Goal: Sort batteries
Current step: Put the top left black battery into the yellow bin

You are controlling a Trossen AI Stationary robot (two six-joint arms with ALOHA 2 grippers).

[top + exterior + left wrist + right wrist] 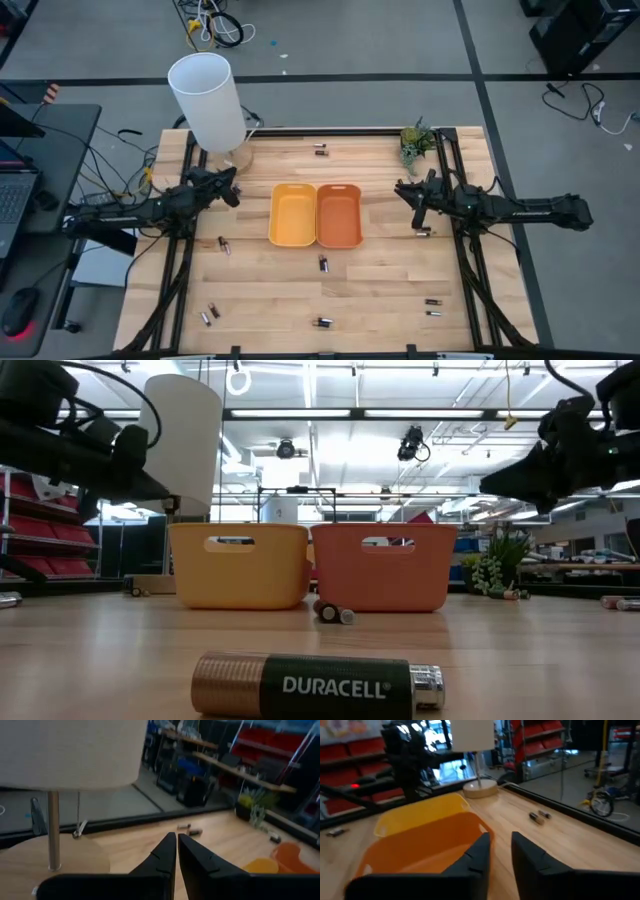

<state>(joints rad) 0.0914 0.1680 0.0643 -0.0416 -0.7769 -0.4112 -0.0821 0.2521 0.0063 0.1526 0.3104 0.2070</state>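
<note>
Left gripper (232,187) is held shut and empty; right gripper (405,190), narrowly parted and empty, is poised beside the orange tray (339,215).

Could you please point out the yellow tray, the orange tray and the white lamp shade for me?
Yellow tray (291,216): high view, on its bare floor.
Orange tray (339,216): high view, on its bare floor.
White lamp shade (208,100): high view, on its side wall.
</note>
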